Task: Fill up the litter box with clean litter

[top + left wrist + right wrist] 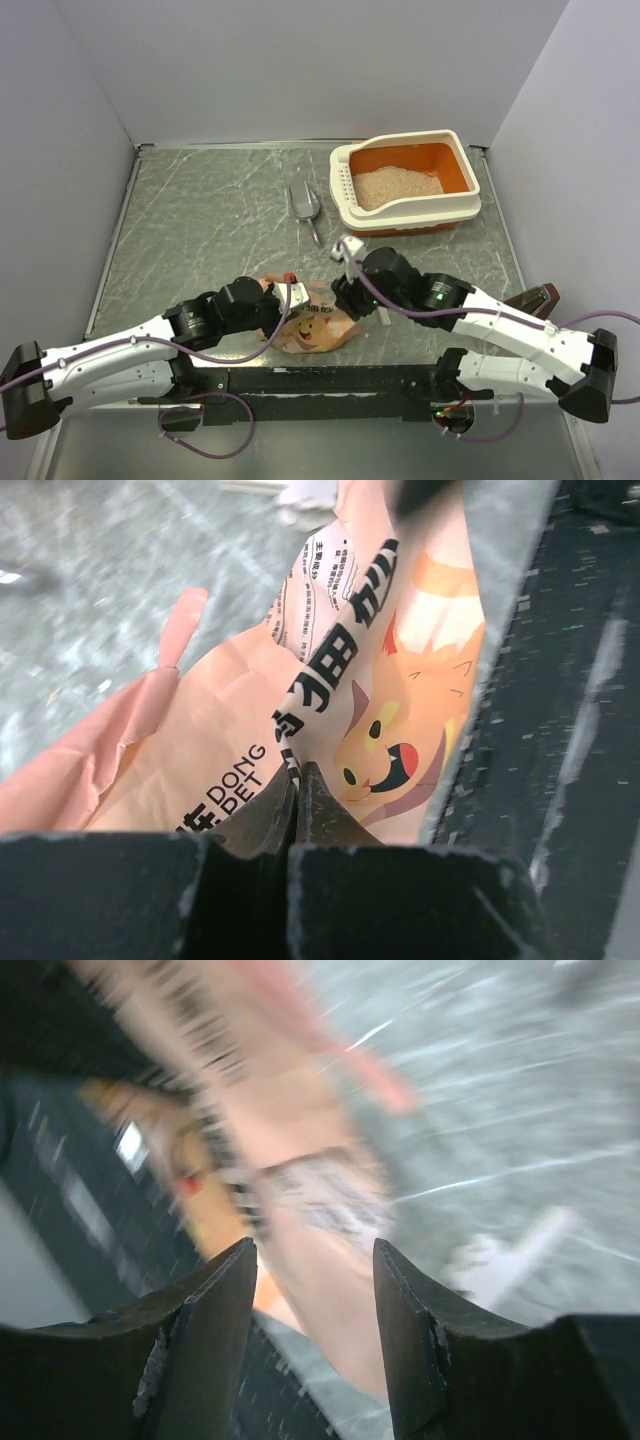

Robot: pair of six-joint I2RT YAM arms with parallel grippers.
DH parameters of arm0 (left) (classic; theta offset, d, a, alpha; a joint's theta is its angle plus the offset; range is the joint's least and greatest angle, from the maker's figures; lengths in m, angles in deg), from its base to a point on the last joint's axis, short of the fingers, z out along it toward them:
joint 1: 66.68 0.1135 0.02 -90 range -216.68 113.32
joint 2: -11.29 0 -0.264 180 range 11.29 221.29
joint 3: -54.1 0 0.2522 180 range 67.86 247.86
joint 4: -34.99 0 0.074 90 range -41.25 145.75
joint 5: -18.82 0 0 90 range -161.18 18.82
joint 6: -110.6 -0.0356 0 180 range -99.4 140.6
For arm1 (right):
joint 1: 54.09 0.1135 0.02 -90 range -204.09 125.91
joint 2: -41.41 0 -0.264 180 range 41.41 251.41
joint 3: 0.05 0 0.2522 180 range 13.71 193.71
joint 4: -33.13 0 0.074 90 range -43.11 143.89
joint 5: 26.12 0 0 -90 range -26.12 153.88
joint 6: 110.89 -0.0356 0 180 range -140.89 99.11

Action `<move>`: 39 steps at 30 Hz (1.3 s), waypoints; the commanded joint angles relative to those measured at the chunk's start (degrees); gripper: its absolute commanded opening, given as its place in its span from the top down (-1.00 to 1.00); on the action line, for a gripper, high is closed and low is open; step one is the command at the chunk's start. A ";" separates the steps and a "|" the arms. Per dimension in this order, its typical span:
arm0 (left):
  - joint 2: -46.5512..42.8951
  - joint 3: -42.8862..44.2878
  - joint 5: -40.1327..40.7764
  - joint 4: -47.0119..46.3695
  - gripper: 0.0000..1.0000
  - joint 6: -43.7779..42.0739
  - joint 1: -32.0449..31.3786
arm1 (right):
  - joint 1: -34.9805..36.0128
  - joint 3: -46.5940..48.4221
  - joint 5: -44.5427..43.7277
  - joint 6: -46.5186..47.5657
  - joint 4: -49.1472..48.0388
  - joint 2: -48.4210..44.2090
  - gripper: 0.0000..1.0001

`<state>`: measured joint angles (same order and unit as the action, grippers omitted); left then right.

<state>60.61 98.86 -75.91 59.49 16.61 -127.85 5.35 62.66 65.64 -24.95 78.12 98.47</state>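
Note:
The litter box (pixel 468 176), cream rim around an orange basin, stands at the back right. Pale clean litter (pixel 397 186) covers its floor. A tan-orange printed bag (pixel 322 330) lies crumpled near the front edge, between my arms. My left gripper (pixel 288 297) is at the bag's left upper end. In the left wrist view its jaws (pixel 297 776) are pressed together on a fold of the bag (pixel 200 740). My right gripper (pixel 343 288) hovers at the bag's right upper end. The right wrist view is blurred: the right gripper (pixel 315 1252) is open over the bag (pixel 300 1160) without touching it.
A grey metal scoop (pixel 304 205) lies on the marbled table left of the litter box. A black strip (pixel 330 380) runs along the front edge under the bag. A dark brown object (pixel 535 297) sits beside the right arm. Walls close in on three sides.

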 commanded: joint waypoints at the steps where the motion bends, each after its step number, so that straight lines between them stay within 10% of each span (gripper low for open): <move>1: -2.82 3.27 10.79 4.80 0.99 -2.16 0.87 | -3.79 4.49 -13.96 -4.30 -0.64 -2.74 -0.16; 26: -11.79 1.69 9.04 3.94 0.99 -1.46 0.87 | -9.15 -0.71 21.95 39.53 -15.78 5.25 -0.43; 39: -14.78 0.81 7.81 3.14 0.99 -0.67 0.96 | -12.95 5.28 35.06 47.21 -18.30 15.98 -0.42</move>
<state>47.85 98.82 -67.03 69.85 15.50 -127.17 -7.31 64.74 93.77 18.83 63.56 112.41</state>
